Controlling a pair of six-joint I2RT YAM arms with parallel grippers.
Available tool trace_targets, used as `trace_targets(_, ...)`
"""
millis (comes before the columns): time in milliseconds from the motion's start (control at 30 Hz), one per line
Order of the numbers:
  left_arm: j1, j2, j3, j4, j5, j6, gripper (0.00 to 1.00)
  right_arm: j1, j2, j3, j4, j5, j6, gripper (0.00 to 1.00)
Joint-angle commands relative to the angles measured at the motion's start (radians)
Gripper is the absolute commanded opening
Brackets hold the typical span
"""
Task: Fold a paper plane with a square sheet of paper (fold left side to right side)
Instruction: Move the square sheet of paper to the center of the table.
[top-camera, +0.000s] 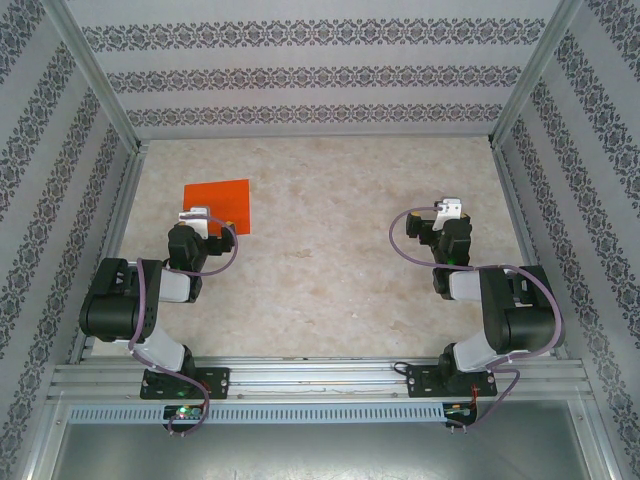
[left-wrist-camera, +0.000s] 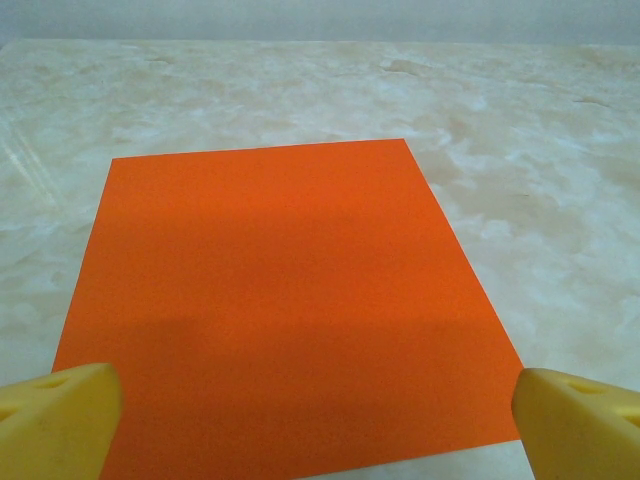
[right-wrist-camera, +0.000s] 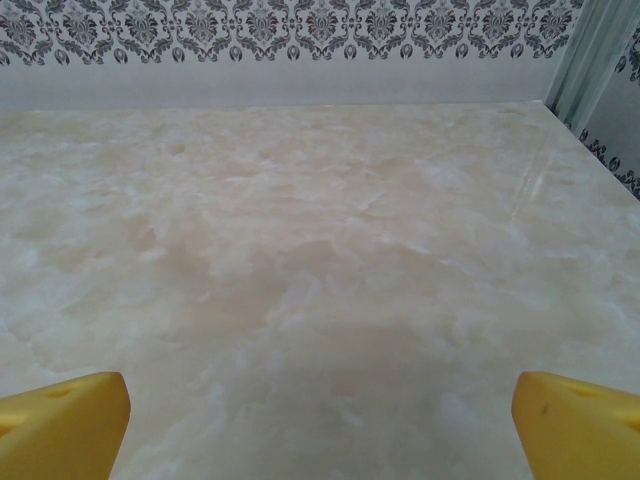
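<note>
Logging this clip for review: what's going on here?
A paper-folding job, with no fold made yet. The paper lies flat and unfolded on the left of the table. The left end effector is at its near edge, open and gripping nothing. The right end effector is open above bare table on the right, apart from the paper.

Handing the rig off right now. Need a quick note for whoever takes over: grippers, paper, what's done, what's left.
Left gripper: open, fingers spread wide at the near edge of the square sheet of paper, not gripping it.
Right gripper: open, over bare table, well away from the sheet.
Paper: lying flat on the table's left side, no crease visible.
Done: nothing folded yet.
Left: the left-to-right fold, then all the plane folds.
</note>
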Motion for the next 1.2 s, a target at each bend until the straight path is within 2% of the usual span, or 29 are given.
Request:
trace_targets(0, 0.010, -0.010, 0.016, -0.007, 0.002, 0.020, 1.00, -0.004, 0.012, -0.010, 0.035, -0.003, 0.005, 0.98)
trace_targets(133, 0.010, -0.013, 0.013, -0.001, -0.024, 0.008, 1.00, -0.017, 0.003, -0.017, 0.040, -0.017, 0.019, 0.98)
trace_targets(200, 0.010, -0.070, 0.013, -0.037, -0.055, 0.000, 1.00, -0.025, -0.035, -0.018, 0.008, -0.006, 0.036, 0.98)
trace_targets(367, 0.010, -0.304, 0.095, -0.352, -0.118, -0.035, 1.00, -0.033, -0.236, -0.013, -0.208, 0.003, 0.060, 0.98)
trace_targets(500, 0.012, -0.382, 0.261, -0.720, -0.115, -0.158, 1.00, -0.037, -0.395, 0.039, -0.512, -0.022, 0.163, 0.98)
trace_targets(567, 0.013, -0.371, 0.347, -0.887, -0.076, -0.225, 1.00, -0.038, -0.463, 0.074, -0.668, -0.059, 0.231, 0.98)
trace_targets(700, 0.015, -0.304, 0.461, -1.080, 0.056, -0.299, 1.00, -0.043, -0.570, 0.131, -0.911, -0.204, 0.361, 0.98)
trace_targets(800, 0.015, -0.225, 0.557, -1.200, 0.154, -0.315, 0.91, -0.044, -0.620, 0.143, -0.993, -0.365, 0.421, 0.98)
trace_targets(867, 0.015, -0.158, 0.619, -1.245, 0.258, -0.311, 0.81, -0.041, -0.648, 0.136, -1.014, -0.463, 0.465, 0.98)
trace_targets(933, 0.015, -0.096, 0.673, -1.278, 0.315, -0.314, 0.72, -0.039, -0.669, 0.124, -1.024, -0.518, 0.500, 0.98)
trace_targets(1167, 0.016, 0.131, 0.820, -1.311, 0.277, -0.338, 0.53, -0.030, -0.736, 0.083, -1.076, -0.519, 0.523, 0.98)
